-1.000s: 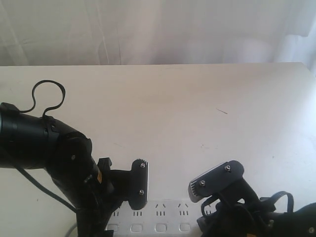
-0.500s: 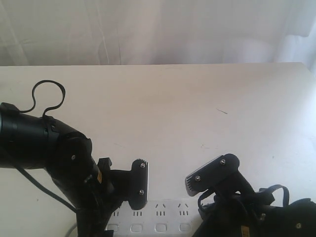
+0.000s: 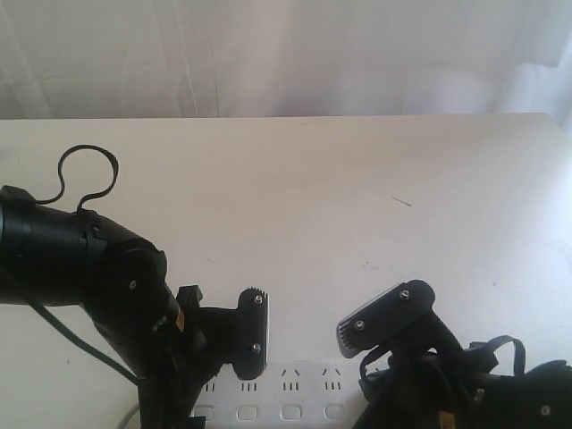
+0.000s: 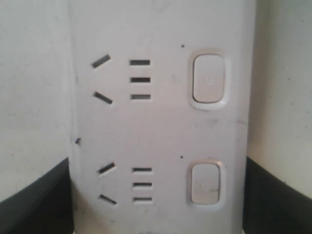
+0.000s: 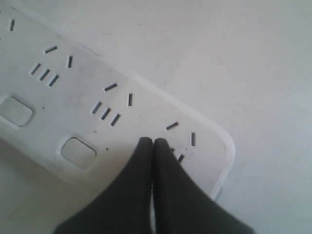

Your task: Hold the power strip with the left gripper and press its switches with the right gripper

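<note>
White plastic power strip (image 3: 308, 399) lies flat on the pale table (image 3: 375, 197) at the bottom of the exterior view, between the two arms. Left gripper (image 4: 157, 197) straddles the strip's width with a dark finger (image 4: 34, 204) against each long edge, so it reads as clamped on the body. Right gripper (image 5: 153, 143) has its two fingers pressed together with nothing between them, tips over the strip's rounded end; whether they touch the plastic cannot be told. Risk one: those tips sit among the end outlet's slots (image 5: 171, 126), not on a switch, so a straight push from here would likely land on the slots and toggle nothing. Risk two: that end lies several outlets away from the left clamp, and a hard press there could tip or twist the strip in the hold. Risk three: the end switch is hidden under the fingers, so alignment is unverified. Count: one strip, two grippers. Switches (image 4: 208, 80): two in the left wrist view, two uncovered in the right wrist view, four in the exterior view. Outlets: two full groups in the left wrist view, three and part of a fourth in the right wrist view
</note>
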`<action>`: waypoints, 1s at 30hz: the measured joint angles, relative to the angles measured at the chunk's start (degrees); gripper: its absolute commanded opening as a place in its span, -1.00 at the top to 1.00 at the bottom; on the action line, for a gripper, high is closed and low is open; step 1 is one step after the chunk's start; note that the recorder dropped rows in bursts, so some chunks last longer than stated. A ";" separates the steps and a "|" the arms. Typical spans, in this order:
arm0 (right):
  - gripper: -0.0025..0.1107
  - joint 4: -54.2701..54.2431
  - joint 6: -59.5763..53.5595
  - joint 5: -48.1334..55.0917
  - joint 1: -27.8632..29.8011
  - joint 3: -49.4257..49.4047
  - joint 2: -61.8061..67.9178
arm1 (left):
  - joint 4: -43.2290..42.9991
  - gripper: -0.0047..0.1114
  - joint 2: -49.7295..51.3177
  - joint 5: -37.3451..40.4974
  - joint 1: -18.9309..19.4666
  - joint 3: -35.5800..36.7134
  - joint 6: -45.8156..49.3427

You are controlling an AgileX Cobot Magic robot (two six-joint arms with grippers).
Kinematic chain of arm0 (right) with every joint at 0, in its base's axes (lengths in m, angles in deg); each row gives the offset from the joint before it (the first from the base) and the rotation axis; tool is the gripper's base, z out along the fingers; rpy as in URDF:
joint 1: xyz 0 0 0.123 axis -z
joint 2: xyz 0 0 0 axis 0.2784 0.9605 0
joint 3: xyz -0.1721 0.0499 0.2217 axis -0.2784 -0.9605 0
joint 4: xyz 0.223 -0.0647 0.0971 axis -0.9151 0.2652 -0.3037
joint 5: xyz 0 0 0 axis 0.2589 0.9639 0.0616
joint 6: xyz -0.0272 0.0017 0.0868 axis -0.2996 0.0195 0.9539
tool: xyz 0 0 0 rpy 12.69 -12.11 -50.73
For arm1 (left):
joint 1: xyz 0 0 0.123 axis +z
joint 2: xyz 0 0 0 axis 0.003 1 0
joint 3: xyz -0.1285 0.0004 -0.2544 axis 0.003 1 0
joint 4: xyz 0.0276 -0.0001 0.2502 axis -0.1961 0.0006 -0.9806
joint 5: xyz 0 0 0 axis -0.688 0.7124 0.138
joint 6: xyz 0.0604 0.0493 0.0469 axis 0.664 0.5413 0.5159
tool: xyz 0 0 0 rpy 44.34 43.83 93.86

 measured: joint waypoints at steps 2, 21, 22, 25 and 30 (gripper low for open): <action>0.96 0.27 0.00 0.11 0.00 -0.46 -0.23 | 0.00 0.92 0.00 0.00 0.00 0.00 0.00; 0.96 -1.21 0.10 -7.60 0.00 -3.79 -10.12 | 0.04 0.92 0.00 0.69 -0.18 0.00 0.96; 0.96 -1.21 0.10 -7.60 0.00 -3.79 -10.12 | 0.04 0.92 0.00 0.69 -0.18 0.00 0.96; 0.96 -1.21 0.10 -7.45 0.00 -3.79 -10.12 | 0.04 0.92 0.00 0.69 -0.18 0.00 0.96; 0.96 -1.21 0.10 -6.07 0.00 -3.96 -10.12 | 0.28 0.92 0.00 0.81 -0.18 0.00 0.96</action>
